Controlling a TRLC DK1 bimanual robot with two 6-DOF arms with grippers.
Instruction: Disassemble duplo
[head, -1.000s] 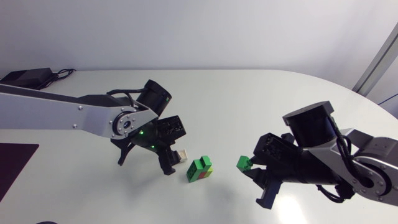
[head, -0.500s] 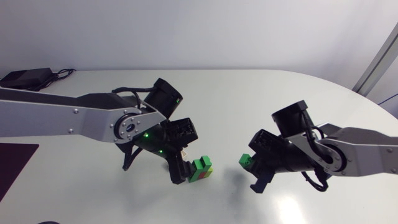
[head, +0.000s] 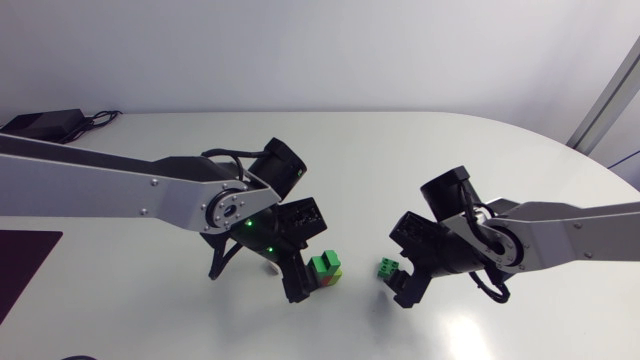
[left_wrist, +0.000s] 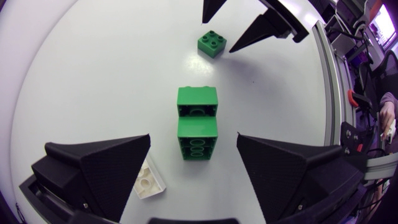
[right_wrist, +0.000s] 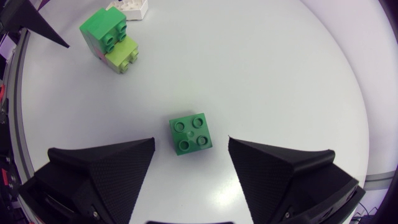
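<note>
My left gripper (left_wrist: 193, 135) hangs spread wide, grasping nothing, over the stack of green plastic Duplo bricks (left_wrist: 198, 124). The stack lies on its side between the fingers, long axis pointing straight ahead. My right gripper (right_wrist: 191, 139), also released, straddles the loose green square brick (right_wrist: 191, 134) just right of the stack.

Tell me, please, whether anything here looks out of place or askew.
The duplo stack lies on its side, studs facing sideways, between the open fingers of the left gripper. A white brick lies loose beside it. The single green brick sits upright; nothing looks damaged.
</note>
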